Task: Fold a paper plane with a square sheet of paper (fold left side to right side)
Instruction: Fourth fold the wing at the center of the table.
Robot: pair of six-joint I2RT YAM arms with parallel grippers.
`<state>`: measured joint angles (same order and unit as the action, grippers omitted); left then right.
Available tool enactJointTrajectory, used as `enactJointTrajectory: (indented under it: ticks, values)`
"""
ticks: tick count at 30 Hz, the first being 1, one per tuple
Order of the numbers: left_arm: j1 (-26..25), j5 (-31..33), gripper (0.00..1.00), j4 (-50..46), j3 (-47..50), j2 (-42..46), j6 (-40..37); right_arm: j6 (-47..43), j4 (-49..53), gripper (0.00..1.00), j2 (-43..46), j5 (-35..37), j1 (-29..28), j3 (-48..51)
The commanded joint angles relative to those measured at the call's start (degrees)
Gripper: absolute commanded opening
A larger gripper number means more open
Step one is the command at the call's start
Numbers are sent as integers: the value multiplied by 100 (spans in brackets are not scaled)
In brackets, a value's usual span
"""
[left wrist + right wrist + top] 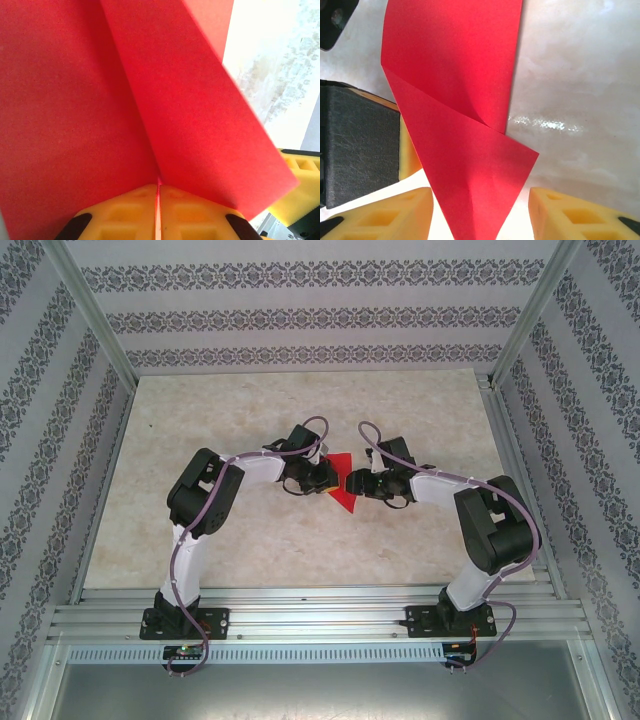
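Observation:
The sheet of paper [343, 497], bright red and folded into a pointed wedge with creased flaps, lies on the middle of the table between both grippers. My left gripper [322, 478] is shut on it. In the left wrist view the yellow fingers [130, 210] pinch a thin red edge, and two red flaps [75, 100] spread out from the pinch. My right gripper [352, 483] is open. In the right wrist view its yellow fingers [395, 215] stand apart on either side of the paper's [465, 150] lower point without touching it.
The pale marbled table [250, 420] has patterned walls on three sides and metal posts at its back corners. An aluminium rail [320, 615] with both arm bases runs along the near edge. The left gripper's black and yellow body [360, 145] sits close beside the right fingers.

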<state>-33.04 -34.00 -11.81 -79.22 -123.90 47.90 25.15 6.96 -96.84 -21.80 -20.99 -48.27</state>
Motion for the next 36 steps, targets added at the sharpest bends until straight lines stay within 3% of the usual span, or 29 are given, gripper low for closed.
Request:
enactJointTrajectory:
  ticks: [1, 8, 26, 36]
  values:
    - [-79, 86, 12, -9, -50, -161, -43, 74, -208, 58, -120, -149, -77, 26]
    - [-72, 95, 12, -32, -58, -145, -52, 111, -288, 62, -290, -188, -168, 27]
    - [-71, 119, 12, -77, -96, -135, -53, -185, 58, 34, -535, 194, -640, -230]
    - [-77, 125, 15, -89, -85, -139, -78, -246, 4, 17, -541, 182, -592, -235]
